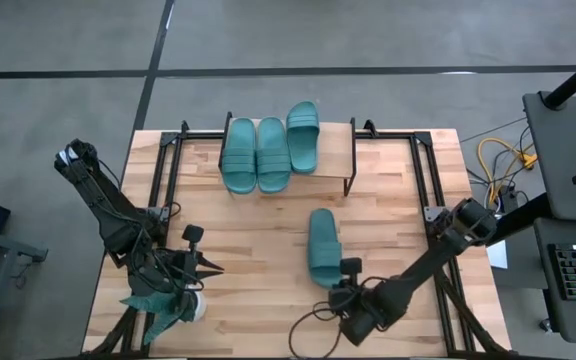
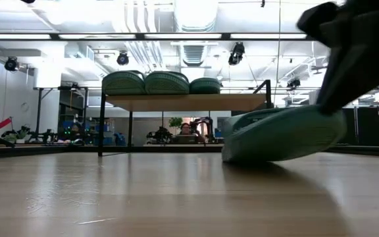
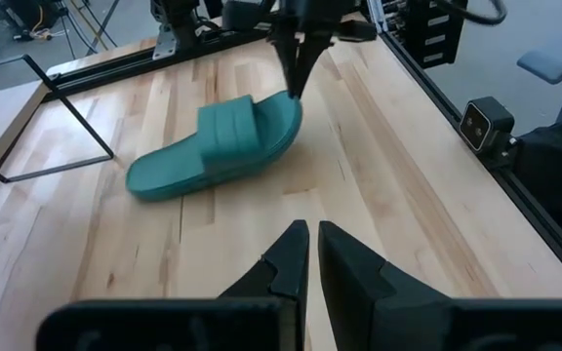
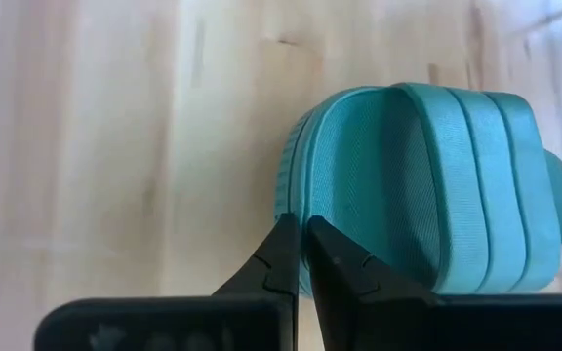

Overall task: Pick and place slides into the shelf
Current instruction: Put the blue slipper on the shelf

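Three teal slides [image 1: 239,155] [image 1: 273,152] [image 1: 303,135] lie side by side on the wood top of the shelf [image 1: 336,150] at the table's far side. In the low view they show as humps [image 2: 166,82] on the plank. Another slide [image 1: 323,247] is on the table right of centre, with my right gripper [image 1: 346,278] shut on its near end. My left gripper [image 3: 310,244] is shut and holds nothing. It hangs above the table's near left part, pointing toward that slide. My right gripper pinches the rim of the slide's toe end [image 4: 296,200] between its two fingertips [image 3: 296,73], one on the outer side and one over the footbed. The fingers slant down from the table's near side. The toe end is raised, and the heel is low at the table.
A teal leafy plant in a white pot [image 1: 168,305] stands at the near left, by my left arm. Black frames [image 1: 423,180] run along the table's left and right sides. Bare wood [image 1: 258,240] lies between the shelf and both grippers.
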Tool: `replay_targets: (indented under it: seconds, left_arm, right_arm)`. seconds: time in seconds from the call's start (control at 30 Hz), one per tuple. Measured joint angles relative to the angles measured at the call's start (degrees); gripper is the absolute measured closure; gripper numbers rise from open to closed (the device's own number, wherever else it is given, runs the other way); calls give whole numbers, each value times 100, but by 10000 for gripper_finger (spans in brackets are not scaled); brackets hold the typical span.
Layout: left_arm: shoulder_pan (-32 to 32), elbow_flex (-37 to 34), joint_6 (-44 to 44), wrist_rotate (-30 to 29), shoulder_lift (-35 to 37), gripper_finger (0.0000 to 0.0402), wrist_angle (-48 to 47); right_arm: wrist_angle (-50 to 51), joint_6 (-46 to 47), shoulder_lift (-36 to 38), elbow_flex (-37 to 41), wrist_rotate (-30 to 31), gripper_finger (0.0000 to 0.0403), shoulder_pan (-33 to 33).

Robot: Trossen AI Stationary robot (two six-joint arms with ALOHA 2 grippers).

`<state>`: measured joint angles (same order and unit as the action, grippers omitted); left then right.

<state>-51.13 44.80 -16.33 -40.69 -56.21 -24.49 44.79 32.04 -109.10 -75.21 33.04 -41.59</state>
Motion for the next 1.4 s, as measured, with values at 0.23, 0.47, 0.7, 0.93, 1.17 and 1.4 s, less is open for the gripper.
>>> replay_targets:
  seconds: [0.23,0.47,0.7,0.93,1.17,1.4]
  left_arm:
    - [0,1,2,0,0,388,0]
    - [0,0,4,0,0,388,0]
    - [-1,0,4,0,0,388,0]
    - [0,0,4,0,0,388,0]
    - [0,0,6,-1,0,388,0]
    - [0,-4,6,-2,0,388,-2]
  right_arm:
    - [-2,243,0,3,0,394,-226]
    - [-8,248,0,3,-2,394,-229]
    - [-8,249,0,3,-50,394,-229]
    - [-21,250,0,3,-220,373,-233]
    - [-34,250,0,3,-255,305,-233]
    - [-39,246,0,6,38,259,-229]
